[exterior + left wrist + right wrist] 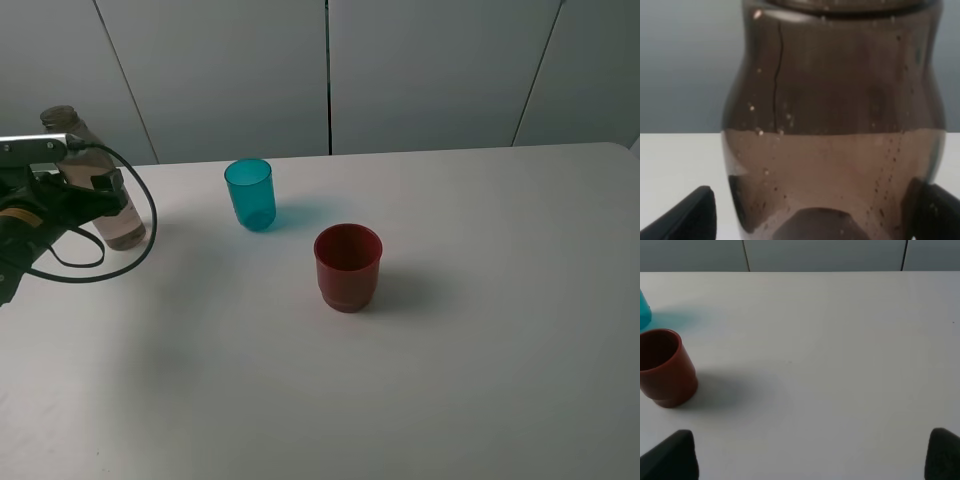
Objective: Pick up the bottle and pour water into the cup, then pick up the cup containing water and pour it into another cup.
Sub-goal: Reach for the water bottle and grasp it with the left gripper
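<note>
You got nothing readable in this one, sorry. The bottle [125, 232], the teal cup [250, 195] and the red cup [347, 268] showed no label, brand or number I could make out, and neither did the table [480, 350].

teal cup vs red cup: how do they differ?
The teal cup is translucent; the red cup is opaque. The teal cup is taller and slimmer with smooth tapered sides; the red cup is wider and squatter, with a stepped base. In the high view the teal cup stands further back and to the left; the red cup sits nearer the camera. Both stand upright, mouths up, apart from each other on the white table.
</note>
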